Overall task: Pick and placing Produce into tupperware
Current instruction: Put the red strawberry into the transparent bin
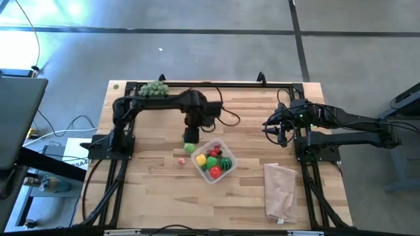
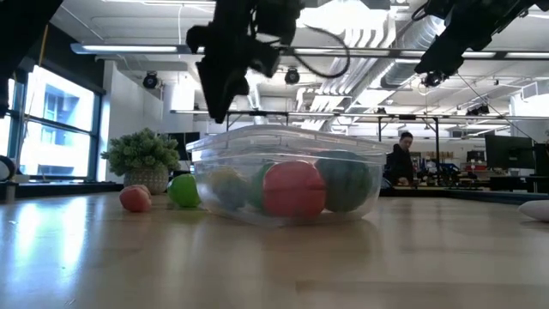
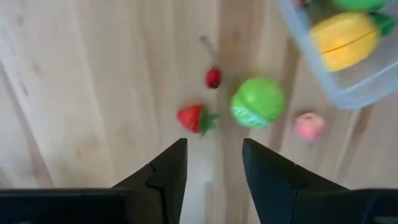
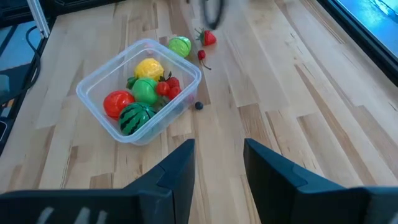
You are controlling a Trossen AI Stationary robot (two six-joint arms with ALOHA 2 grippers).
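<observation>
The clear tupperware (image 1: 214, 159) sits mid-table and holds a yellow fruit (image 4: 149, 67), a green one, red ones and a striped watermelon ball (image 4: 137, 117). Just outside its left corner a green ball (image 3: 257, 102), a strawberry (image 3: 194, 118), a cherry (image 3: 213, 78) and a pink piece (image 3: 308, 126) lie on the wood. My left gripper (image 3: 213, 162) hangs open above them, its fingers pointing down over the strawberry and touching nothing; the low view shows it raised (image 2: 219, 103). My right gripper (image 4: 217, 165) waits open at the table's right (image 1: 279, 128).
A grey-green bushy ball (image 1: 155, 88) rests at the far edge behind the left arm. A pale pinkish bag (image 1: 281, 190) lies near the right front. A small dark berry (image 4: 199, 106) sits beside the tupperware. A person (image 2: 400, 159) stands in the room beyond.
</observation>
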